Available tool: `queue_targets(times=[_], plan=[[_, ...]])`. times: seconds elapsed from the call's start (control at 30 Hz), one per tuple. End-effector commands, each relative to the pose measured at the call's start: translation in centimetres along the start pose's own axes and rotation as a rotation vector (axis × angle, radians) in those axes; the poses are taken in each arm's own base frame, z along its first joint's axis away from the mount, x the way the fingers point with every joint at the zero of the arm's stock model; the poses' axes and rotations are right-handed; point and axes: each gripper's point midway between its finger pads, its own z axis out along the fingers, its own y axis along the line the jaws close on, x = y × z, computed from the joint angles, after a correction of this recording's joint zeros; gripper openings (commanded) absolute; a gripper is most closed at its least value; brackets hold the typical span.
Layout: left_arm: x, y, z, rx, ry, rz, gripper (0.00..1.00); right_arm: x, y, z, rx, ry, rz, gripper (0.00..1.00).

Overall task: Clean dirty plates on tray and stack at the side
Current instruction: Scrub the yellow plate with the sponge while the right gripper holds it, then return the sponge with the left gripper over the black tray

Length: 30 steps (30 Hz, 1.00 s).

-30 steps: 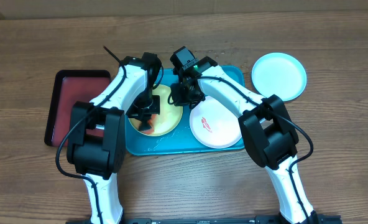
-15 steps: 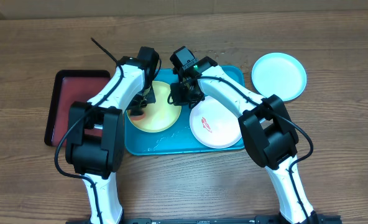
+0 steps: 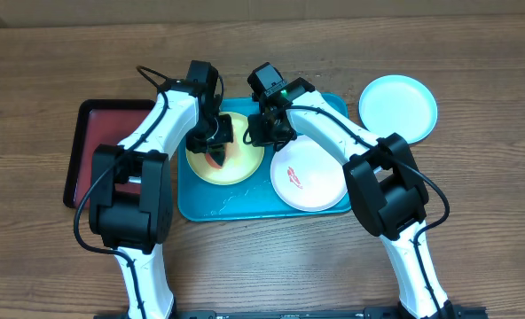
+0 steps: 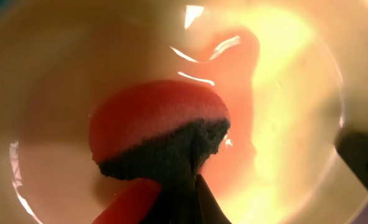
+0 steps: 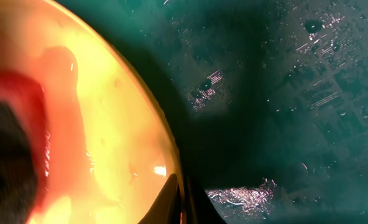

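Plates in three spots, told from the near edge of the table (image 3: 475, 221) outward. Nearest, flat on the right half of the turquoise tray (image 3: 245, 208), the white plate (image 3: 320, 182), marked with a red smear near its middle. Just left of it and a little farther back, on the same tray, the yellow-green plate (image 3: 240, 168), wet and streaked with a pale red film. Pressed onto that plate, a red sponge (image 4: 153, 121) with a dark scouring layer (dark part nearest the fingers), clamped between the closed fingers of the left gripper (image 3: 215, 151). At the right-hand rim of the same plate, the right gripper (image 5: 183, 202), fingertips drawn together with barely a slit between, pinching the rim by the look of the wrist view. Around it, tray floor beaded with water drops (image 5: 308, 93). Off to the left, just beside the turquoise tray, a smaller dark red tray (image 3: 90, 155) with a black rim. Farthest, off the tray on bare wood at the far right, the light blue plate (image 3: 397, 108), well apart from both grippers.
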Motion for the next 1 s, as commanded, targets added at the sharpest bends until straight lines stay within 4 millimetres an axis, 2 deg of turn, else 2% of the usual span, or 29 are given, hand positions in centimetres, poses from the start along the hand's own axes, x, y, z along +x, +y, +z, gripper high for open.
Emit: queue_targets(times=[0.0, 0.17, 0.27, 0.43, 0.5, 0.57, 0.63, 0.87, 0.97], plan=[[2.2, -2.2, 0.6, 0.096, 0.093, 0.121, 0.04, 1.0, -0.6, 1.6, 0.030, 0.030, 0.000, 0.04], [3.9, -1.2, 0.4, 0.058, 0.163, 0.153, 0.04, 1.0, -0.6, 1.6, 0.030, 0.030, 0.000, 0.04], [4.4, 1.1, 0.3, -0.064, 0.183, 0.152, 0.04, 1.0, -0.6, 1.6, 0.030, 0.030, -0.001, 0.04], [3.6, 5.4, -0.6, -0.326, 0.144, 0.112, 0.04, 1.0, -0.6, 1.6, 0.031, 0.030, -0.001, 0.04], [2.8, 7.4, -1.7, -0.462, 0.090, 0.032, 0.04, 1.0, -0.6, 1.6, 0.031, 0.030, -0.001, 0.04], [2.0, 8.5, -2.9, -0.549, 0.037, -0.035, 0.04, 1.0, -0.6, 1.6, 0.031, 0.030, -0.001, 0.04], [1.1, 8.9, -4.1, -0.587, -0.011, -0.087, 0.04, 1.0, -0.6, 1.6, 0.031, 0.030, -0.001, 0.04], [-2.0, 8.0, -8.1, -0.537, -0.131, -0.177, 0.04, 1.0, -0.6, 1.6, 0.032, 0.033, 0.000, 0.04], [-2.7, 8.1, -9.8, -0.513, -0.175, -0.214, 0.04, 1.1, -0.6, 1.6, 0.032, 0.034, 0.000, 0.04]])
